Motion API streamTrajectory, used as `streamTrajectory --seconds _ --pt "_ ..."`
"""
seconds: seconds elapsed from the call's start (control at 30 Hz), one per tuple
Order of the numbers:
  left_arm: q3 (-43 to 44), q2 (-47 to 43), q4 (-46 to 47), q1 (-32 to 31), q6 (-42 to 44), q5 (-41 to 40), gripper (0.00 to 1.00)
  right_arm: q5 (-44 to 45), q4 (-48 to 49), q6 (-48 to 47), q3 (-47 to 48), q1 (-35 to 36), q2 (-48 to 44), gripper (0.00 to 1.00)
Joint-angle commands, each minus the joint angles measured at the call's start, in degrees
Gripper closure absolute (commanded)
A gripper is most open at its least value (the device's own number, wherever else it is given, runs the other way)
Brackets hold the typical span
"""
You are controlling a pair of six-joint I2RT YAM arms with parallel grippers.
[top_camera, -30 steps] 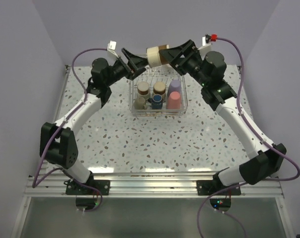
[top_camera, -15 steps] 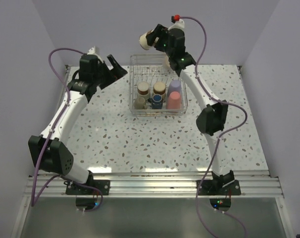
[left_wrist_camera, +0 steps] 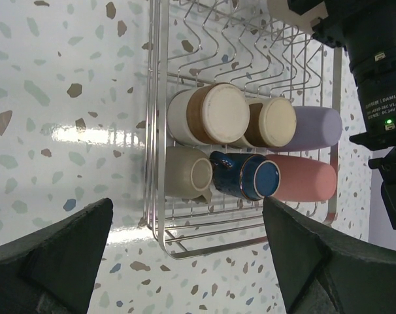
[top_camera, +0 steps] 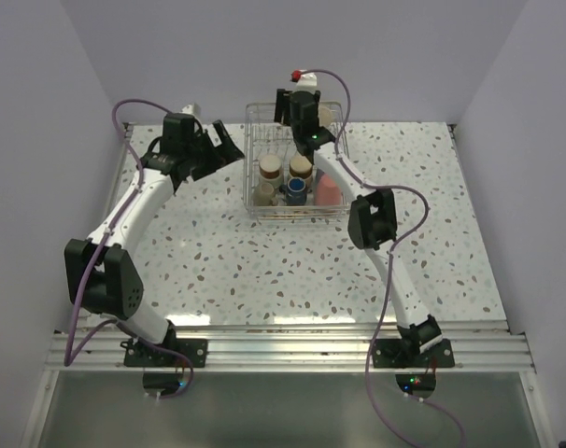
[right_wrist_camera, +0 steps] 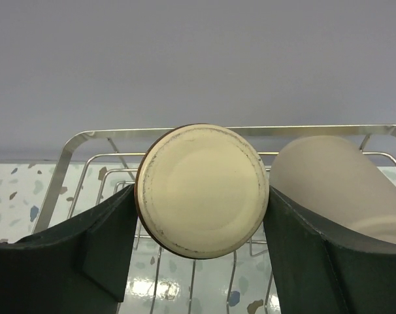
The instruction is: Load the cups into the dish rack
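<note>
From above, the rectangular silver wire dish rack [top_camera: 248,177] sits at the far middle of the speckled tabletop [top_camera: 264,271], with open tabletop to its left, right and near side. The left pincer [top_camera: 227,140] hangs wide open just left of the rack. A second ago it met the right pincer [top_camera: 302,110] over the far rim; it has since drawn away, and the right one now hovers over the rack's far end.

The left wrist view shows the rack's near rows filled: two cream cups with brown bands [left_wrist_camera: 214,114], a lavender cup [left_wrist_camera: 315,127], a coral-pink cup [left_wrist_camera: 306,180], a dark blue handled mug [left_wrist_camera: 250,176] and a beige cup [left_wrist_camera: 188,173]. The far tines stand as bare wire except for a tan cup in the far right corner.

In the right wrist view, the right pincer grips a round cream-bottomed cup [right_wrist_camera: 201,186] above the far rim, with a taller tan cup [right_wrist_camera: 329,176] just right of it.
</note>
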Motion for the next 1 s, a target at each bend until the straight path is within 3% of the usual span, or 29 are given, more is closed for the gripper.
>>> streamTrajectory --seconds 0.0,0.73,0.8,0.83,0.9,0.93,0.97 --pt "-1.2 -0.3 1.2 0.0 2.3 1.4 0.01 4.5 10.5 -5.4 4.8 0.4 0.2 1.00" --pt "-5.3 -0.3 0.6 0.0 1.9 2.9 0.02 6.2 13.8 -5.6 3.7 0.5 6.4 1.00" --pt "-5.5 -0.4 0.7 0.0 1.8 2.8 0.02 6.3 13.9 -5.9 3.4 0.5 6.4 0.88" --pt "-5.6 -0.5 0.7 0.0 1.7 2.8 0.02 6.3 14.1 -5.9 3.0 0.5 6.2 0.69" --pt "-5.8 -0.9 0.8 0.0 1.6 2.7 0.02 6.2 14.2 -6.1 2.6 0.6 5.7 0.46" --pt "-5.9 -1.0 0.7 0.0 1.5 2.7 0.02 6.1 14.3 -6.1 2.1 0.6 5.2 0.28" --pt "-6.1 -1.2 0.8 0.0 1.4 2.6 0.02 6.0 14.4 -6.1 1.9 0.7 4.9 0.22"
